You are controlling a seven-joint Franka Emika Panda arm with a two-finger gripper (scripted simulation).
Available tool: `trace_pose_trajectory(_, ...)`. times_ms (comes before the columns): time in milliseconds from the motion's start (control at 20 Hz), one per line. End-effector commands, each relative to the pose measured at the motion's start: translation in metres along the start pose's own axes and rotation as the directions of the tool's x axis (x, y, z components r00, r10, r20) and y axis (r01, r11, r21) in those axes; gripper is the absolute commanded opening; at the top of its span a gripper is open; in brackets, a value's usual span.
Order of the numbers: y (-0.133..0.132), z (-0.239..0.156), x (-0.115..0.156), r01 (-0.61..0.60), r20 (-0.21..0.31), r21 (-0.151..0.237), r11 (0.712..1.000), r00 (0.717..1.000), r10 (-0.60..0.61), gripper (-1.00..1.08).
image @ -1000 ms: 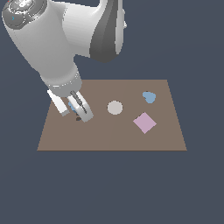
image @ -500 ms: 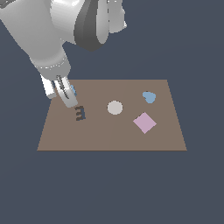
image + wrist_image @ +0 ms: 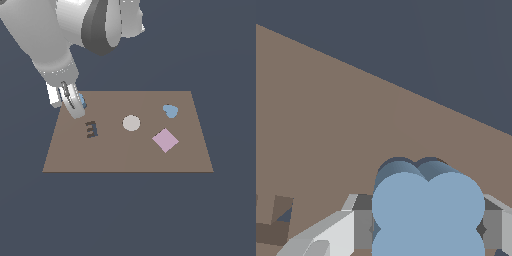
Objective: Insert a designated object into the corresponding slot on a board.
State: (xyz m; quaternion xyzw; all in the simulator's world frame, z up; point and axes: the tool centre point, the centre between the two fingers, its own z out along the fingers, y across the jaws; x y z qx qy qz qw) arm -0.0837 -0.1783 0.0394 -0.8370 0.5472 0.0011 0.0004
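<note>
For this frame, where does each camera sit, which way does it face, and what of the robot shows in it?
Exterior view: off the arm, raised, looking down on the whole board; shows the arm and gripper near the board's far corner on the exterior view's left.
Wrist view: on the wrist, looking along the fingers at the held light-blue flower piece with board beneath.
Shared: gripper, flower piece, board, and what looks like the E-shaped cutout.

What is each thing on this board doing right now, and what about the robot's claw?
Claw: shut on the flower-shaped blue piece, above the board's corner.
Flower-shaped blue piece: held between the fingers, lifted off the board.
Board: lying flat.
E-shaped cutout: empty.
Beige disc: lying flat on the board, untouched.
Pink square: lying flat, turned like a diamond.
Small blue blob: resting on the board.
</note>
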Motion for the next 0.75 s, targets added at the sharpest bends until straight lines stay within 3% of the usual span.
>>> trace_pose_trajectory(0, 0.0003, 0.0029, -0.0002, -0.001, 0.0, 0.0, 1.0, 1.0, 0.001, -1.0)
trace_pose_trajectory(200, 0.0009, 0.0091, -0.0005, -0.002, 0.0, 0.001, 1.0, 1.0, 0.002, -1.0)
trace_pose_trajectory(250, 0.0009, 0.0091, -0.0005, -0.002, 0.0, 0.001, 1.0, 1.0, 0.002, 1.0)
trace_pose_trajectory(700, 0.0009, 0.0091, -0.0005, -0.002, 0.0, 0.001, 1.0, 1.0, 0.002, 1.0)
